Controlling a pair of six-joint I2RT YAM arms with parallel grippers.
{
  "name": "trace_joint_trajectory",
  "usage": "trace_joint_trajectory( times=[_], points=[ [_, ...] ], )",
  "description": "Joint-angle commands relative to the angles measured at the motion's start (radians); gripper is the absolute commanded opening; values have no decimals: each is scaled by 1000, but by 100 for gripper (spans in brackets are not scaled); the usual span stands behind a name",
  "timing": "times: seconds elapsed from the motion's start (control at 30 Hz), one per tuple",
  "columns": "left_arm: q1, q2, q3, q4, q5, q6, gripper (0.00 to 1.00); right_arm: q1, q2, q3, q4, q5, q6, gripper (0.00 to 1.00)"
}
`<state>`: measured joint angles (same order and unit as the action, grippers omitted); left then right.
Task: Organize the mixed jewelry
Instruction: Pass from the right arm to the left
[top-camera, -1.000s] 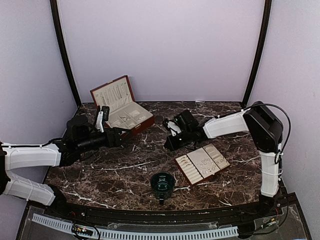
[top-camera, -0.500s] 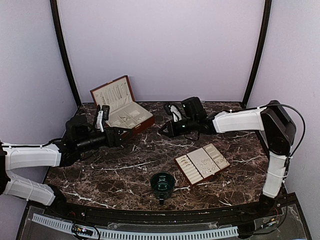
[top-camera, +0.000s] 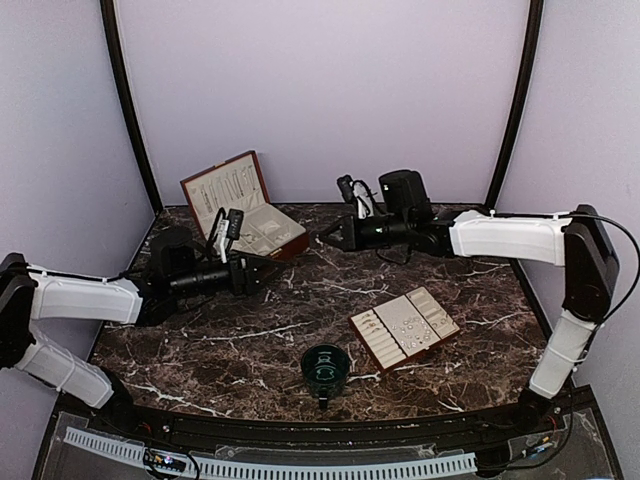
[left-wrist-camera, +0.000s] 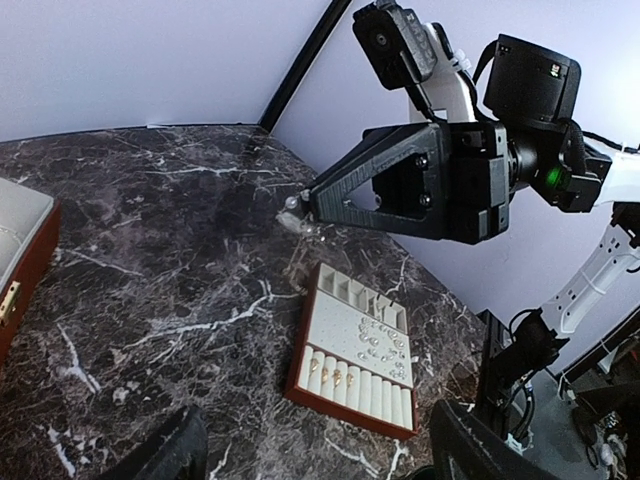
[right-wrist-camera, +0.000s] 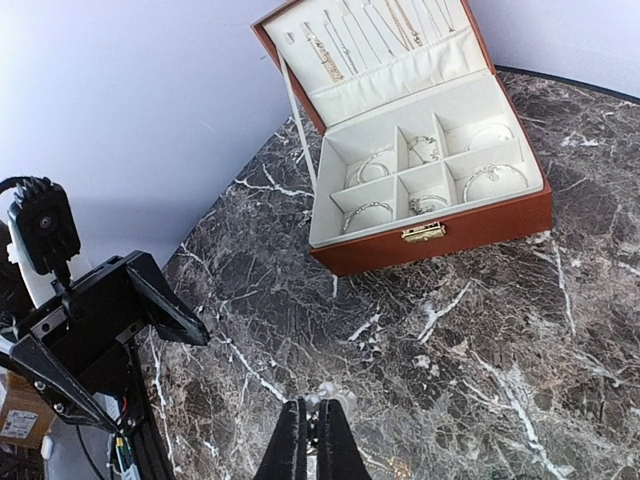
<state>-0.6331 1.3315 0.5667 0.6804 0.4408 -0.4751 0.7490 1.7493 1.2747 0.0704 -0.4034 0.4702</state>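
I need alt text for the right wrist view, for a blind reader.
The right fingers, shut on a tiny silvery piece, hover above a dark marble table. Beyond stands an open jewelry box with bracelets in cream compartments; the left fingers stand open at left.

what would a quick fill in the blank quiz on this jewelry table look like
The jewelry box is ___, its lid upright.
The right gripper is ___ on a tiny silvery piece.
The cup near the tray is dark ___.
Missing words: open, shut, green.
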Motion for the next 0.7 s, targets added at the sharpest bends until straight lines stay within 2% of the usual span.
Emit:
trace_joint_trajectory(
  times=[0.0, 0.2, 0.4, 0.67],
  points=[
    [-28, 42, 82, 54, 27, 50, 77, 21, -35, 20, -18, 21, 36, 0],
    [-47, 108, 142, 91, 44, 55, 74, 42, -45, 38, -34, 29, 64, 0],
    [-60, 161, 172, 101, 59, 56, 64, 56, -47, 47, -26, 17, 83, 0],
    [-65, 192, 178, 105, 25, 59, 58, 71, -39, 72, -13, 4, 105, 0]
  ],
)
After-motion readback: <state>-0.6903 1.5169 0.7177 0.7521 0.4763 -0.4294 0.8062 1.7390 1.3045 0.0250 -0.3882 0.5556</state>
